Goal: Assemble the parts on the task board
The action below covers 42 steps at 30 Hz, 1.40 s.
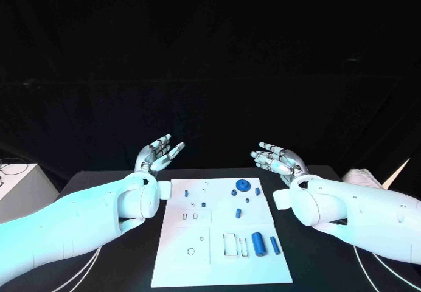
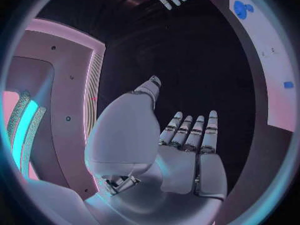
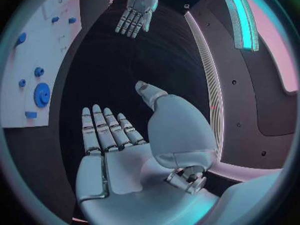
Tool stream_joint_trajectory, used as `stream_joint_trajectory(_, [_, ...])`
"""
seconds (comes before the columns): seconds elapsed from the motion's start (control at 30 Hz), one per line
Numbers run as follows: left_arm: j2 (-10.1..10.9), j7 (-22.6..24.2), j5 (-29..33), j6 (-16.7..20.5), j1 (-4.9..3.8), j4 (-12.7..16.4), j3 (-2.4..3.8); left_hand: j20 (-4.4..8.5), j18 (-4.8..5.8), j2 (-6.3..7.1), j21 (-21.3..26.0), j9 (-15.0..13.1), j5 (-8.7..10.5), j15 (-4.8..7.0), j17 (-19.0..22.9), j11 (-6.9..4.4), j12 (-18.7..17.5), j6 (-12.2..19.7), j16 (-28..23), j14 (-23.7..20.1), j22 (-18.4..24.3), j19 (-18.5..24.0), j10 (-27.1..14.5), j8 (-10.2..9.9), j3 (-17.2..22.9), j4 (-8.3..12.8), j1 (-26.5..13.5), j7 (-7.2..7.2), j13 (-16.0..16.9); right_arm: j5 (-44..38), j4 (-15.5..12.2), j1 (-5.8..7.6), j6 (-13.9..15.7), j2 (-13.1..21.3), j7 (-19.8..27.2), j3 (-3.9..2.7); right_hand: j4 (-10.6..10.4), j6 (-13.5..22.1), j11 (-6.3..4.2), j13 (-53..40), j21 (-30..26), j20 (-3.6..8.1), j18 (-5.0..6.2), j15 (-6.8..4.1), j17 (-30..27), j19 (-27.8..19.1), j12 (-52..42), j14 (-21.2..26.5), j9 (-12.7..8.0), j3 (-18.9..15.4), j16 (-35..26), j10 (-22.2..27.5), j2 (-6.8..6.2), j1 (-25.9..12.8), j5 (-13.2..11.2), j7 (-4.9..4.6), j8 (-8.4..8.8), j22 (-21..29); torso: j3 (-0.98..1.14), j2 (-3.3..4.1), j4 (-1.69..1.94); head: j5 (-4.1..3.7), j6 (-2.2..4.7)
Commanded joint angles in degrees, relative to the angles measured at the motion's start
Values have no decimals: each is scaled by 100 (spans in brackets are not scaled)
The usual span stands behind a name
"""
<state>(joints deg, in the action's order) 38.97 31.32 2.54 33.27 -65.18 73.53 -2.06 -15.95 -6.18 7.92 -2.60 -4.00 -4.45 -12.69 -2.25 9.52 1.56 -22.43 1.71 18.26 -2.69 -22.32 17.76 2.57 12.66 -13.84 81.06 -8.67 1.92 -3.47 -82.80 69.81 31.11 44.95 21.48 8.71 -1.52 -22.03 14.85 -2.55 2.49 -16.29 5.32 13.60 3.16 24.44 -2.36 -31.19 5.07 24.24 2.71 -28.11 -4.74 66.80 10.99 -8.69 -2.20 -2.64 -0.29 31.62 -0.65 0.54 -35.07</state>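
Head view: both hands, left hand (image 1: 160,153) and right hand (image 1: 279,159), hover empty, fingers spread, at eleven and one o'clock beyond the task board (image 1: 176,267); parts (image 1: 258,242) lie untouched. Assembly hasn't begun; next, a reach down to pick one.

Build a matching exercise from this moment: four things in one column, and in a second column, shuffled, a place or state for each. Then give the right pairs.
Things
1. left hand
2. right hand
3. large blue gear
4. thick blue cylinder

Places or states
A. lies on the task board near its near edge, beside the rectangular slots
B. raised beyond the board's far right corner, fingers apart, holding nothing
C. lies on the board near its far edge
D. raised beyond the board's far left corner, fingers apart, holding nothing

Pairs: 1-D, 2-B, 3-C, 4-A
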Motion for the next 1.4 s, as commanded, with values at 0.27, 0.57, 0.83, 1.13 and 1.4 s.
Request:
stream_joint_trajectory(0.27, [344, 207, 96, -815, -121, 267, 4, -69, -87, -88, -281, -104, -20, -97, -171, 280, 129, -627, 269, 1136, -137, -757, 888, 178, 77, -135, 429, -523, 74, -2103, 278, 235, -557, 52, -332, 78, 457, -1328, -109, -96, 329, -26, 350, -173, 207, 1312, -157, -1769, 208, 234, 332, -1559, -31, 780, -89, -771, -304, -121, -28, 184, 28, -41, -113])
stream_joint_trajectory(0.57, [670, 166, -122, -922, -211, 673, 28, -26, -417, -119, -1111, -416, -5, 268, -606, 245, 516, -2381, 977, 3240, -470, -2386, 3367, 669, 330, 193, 426, -561, 195, -3877, 356, 458, -267, 100, -560, 72, 577, -2830, -379, -110, 690, 98, 531, -476, 303, 2581, -202, -2651, 413, 496, 574, -2890, -203, 905, -81, -538, -648, -187, -31, 364, 108, -95, -107])
stream_joint_trajectory(0.83, [1060, 68, -289, -1089, -269, 1285, 50, 247, -423, 18, -1817, -460, -5, 533, -1095, 57, 522, -2717, 1538, 3958, -815, -2932, 3966, 831, 756, 465, 377, -441, 198, -5501, 388, 655, -584, 121, -1170, 62, 584, -3375, -669, -141, 1189, 511, 521, -865, 613, 3478, -223, -3671, 487, 623, 989, -3775, -395, 928, -123, -310, -837, -364, -53, 598, 196, -203, -67])
stream_joint_trajectory(1.13, [1393, 61, -317, -1219, -288, 1951, 84, 438, -400, 160, -2880, -444, 5, 658, -1734, 3, 303, -2716, 2295, 4093, -1475, -2999, 4077, 829, 1112, 760, 151, -400, 197, -7175, 378, 747, -1179, 83, -2075, 50, 615, -3695, -931, -147, 2214, 982, 506, -1277, 1261, 4423, -140, -4864, 594, 343, 1604, -4282, -551, 944, -127, -89, -889, -932, -98, 807, 287, -346, -66])
stream_joint_trajectory(1.4, [1555, 11, -321, -1307, -295, 2300, 104, 508, -399, 196, -4021, -437, 12, 723, -2322, -22, 237, -2693, 3286, 3944, -2249, -2681, 4082, 824, 1318, 968, -60, -383, 197, -7982, 449, 740, -1295, -54, -2472, 49, 493, -3740, -1010, -235, 4906, 1211, 227, -1419, 3845, 5367, -117, -5560, 763, 650, 4713, -4349, -818, 767, 217, 3, -767, -3626, -120, 953, 363, -436, -58])
